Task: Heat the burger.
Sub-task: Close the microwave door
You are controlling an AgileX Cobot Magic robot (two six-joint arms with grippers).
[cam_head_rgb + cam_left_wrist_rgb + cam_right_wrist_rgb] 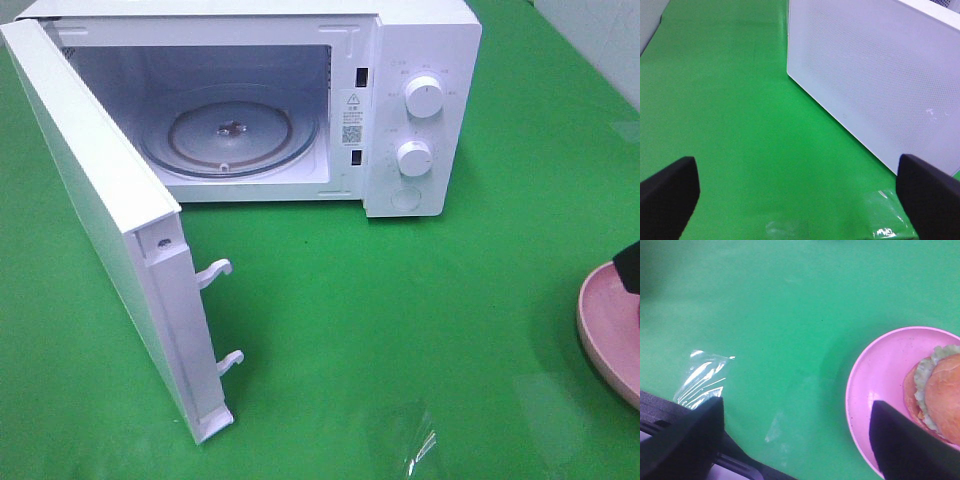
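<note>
A smooth green worktop carries everything. On it sits a boxy white microwave, its flat door swung wide open, two hooked latches on the door's edge. The door's outer face shows a fine dotted mesh in the left wrist view. Inside lies a round glass turntable with a ribbed ring. Two round white knobs stand one above the other on the front panel. At the worktop's right edge is a round, glossy pink plate; the burger rests on it, golden domed bun over frilly green lettuce. The left claw, matte black, is spread wide and empty. The right claw is also spread wide, empty, one finger showing in front of the plate in its wrist view.
</note>
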